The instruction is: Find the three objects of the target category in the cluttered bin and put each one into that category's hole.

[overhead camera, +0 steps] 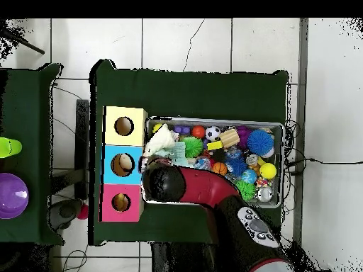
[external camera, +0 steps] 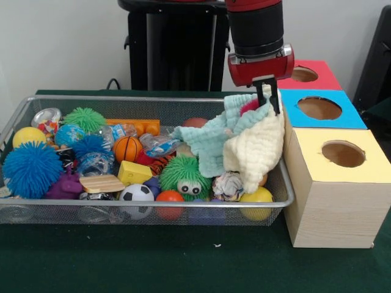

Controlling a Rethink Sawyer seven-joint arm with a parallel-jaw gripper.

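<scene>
The wire mesh bin [external camera: 12, 125] is full of toys. A green puffer ball with eyes [external camera: 183, 174] lies at the middle front, and also shows in the overhead view [overhead camera: 193, 146]. A second green puffer ball [external camera: 85, 119] sits at the back left. A large blue puffer ball [external camera: 30, 168] lies at the left end and a smaller blue one [external camera: 90, 146] beside it. My gripper [external camera: 267, 96] is at the bin's right end, shut on a cream cloth [external camera: 256, 149] that hangs from it. The red-topped box's hole [external camera: 303, 74] is just behind to the right, seemingly empty.
A mint cloth [external camera: 211, 143] lies against the cream one. A blue-topped box [external camera: 351, 119] and a yellow-topped box [external camera: 372, 162] stand in a row in front of the red one. Smooth yellow balls, a small football [external camera: 135, 194], an orange basketball [external camera: 127, 148] and blocks fill the bin.
</scene>
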